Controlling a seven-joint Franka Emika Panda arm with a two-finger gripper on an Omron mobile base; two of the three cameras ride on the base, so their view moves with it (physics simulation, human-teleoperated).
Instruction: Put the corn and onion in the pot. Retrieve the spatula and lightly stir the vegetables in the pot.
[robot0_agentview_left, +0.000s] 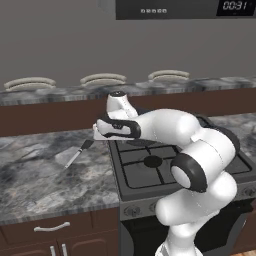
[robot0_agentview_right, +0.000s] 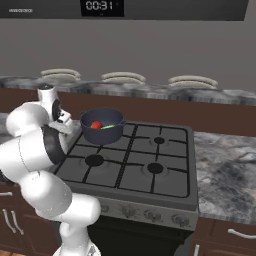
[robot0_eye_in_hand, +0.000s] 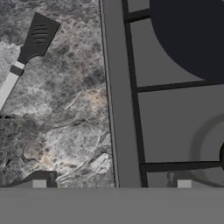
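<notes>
My right base view shows onion (robot0_agentview_right: 96, 124) and corn (robot0_agentview_right: 108, 127) inside the pot (robot0_agentview_right: 102, 134); my hand view shows the spatula (robot0_eye_in_hand: 27, 53) lying on the counter (robot0_eye_in_hand: 61, 122), well beyond my spread, empty claw (robot0_eye_in_hand: 111, 183).

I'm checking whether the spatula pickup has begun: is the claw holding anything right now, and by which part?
Nothing is held. The claw is open above the counter edge, and the spatula lies apart on the counter.
</notes>
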